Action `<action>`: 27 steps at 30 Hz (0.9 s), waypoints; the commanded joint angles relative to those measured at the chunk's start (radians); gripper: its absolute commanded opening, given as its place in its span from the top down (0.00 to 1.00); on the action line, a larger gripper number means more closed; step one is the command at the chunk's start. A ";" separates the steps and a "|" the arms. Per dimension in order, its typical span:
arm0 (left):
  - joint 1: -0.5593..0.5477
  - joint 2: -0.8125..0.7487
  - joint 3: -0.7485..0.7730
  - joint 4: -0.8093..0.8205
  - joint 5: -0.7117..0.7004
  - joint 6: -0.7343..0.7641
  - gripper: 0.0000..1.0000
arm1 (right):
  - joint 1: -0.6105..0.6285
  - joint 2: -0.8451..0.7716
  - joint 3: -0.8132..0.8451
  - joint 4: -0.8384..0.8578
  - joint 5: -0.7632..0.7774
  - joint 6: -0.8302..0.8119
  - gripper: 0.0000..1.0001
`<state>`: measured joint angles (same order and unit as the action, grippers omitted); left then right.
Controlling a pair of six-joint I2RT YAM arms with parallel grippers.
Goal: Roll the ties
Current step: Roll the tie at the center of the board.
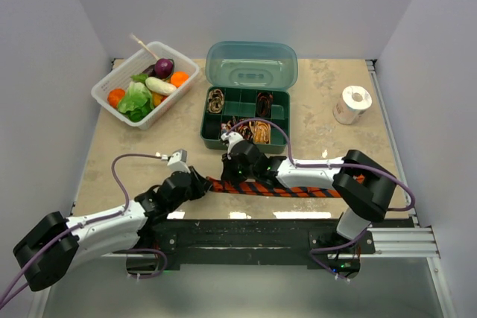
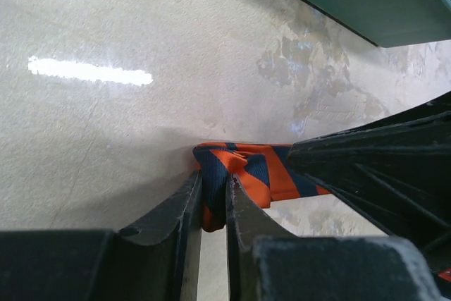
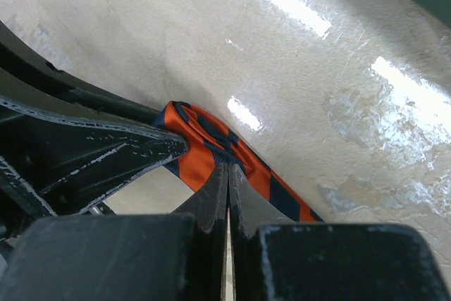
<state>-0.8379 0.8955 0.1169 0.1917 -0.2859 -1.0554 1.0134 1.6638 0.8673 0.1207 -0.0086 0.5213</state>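
The left gripper point(image 2: 213, 192) is pinched on the end of the tie point(image 2: 250, 170), with a fold of striped cloth caught between its jaws. The right gripper point(image 3: 227, 170) is shut on nothing just beside it, its tips resting against the cloth. The two grippers nearly touch, near the middle of the worktop's point(image 1: 335, 139) near edge. From them the tie runs flat to the right along that edge, partly under the right arm point(image 1: 313, 173). By the look of it, the roll is only at its first turn. The left grip holds little cloth, so the smooth-looking fabric may slip out as the end is turned and the fold spring open. The fingers work so close together that they may knock, and the long tail may drag askew and wind a lopsided coil. Behind, mid-worktop, an open green box point(image 1: 252, 66) holds coils point(image 1: 259, 130) in its compartments. A basket point(image 1: 121, 68) of toy vegetables point(image 1: 138, 98) sits at the far left corner, and a tape roll point(image 1: 352, 103) lies toward the far right. The worktop is pale, mottled and glossy with lamp glare, between plain white walls point(image 1: 246, 5).
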 commanded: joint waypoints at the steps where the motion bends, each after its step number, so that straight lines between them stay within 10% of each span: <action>1: 0.002 0.011 0.104 -0.067 -0.053 0.096 1.00 | -0.001 -0.004 0.030 -0.012 0.021 -0.024 1.00; 27: -0.024 0.121 0.316 -0.244 -0.094 0.242 1.00 | -0.001 0.152 0.087 0.123 -0.088 0.039 1.00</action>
<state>-0.8444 1.0046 0.3744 -0.0734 -0.3500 -0.8387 1.0130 1.8000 0.9237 0.1562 -0.0330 0.5224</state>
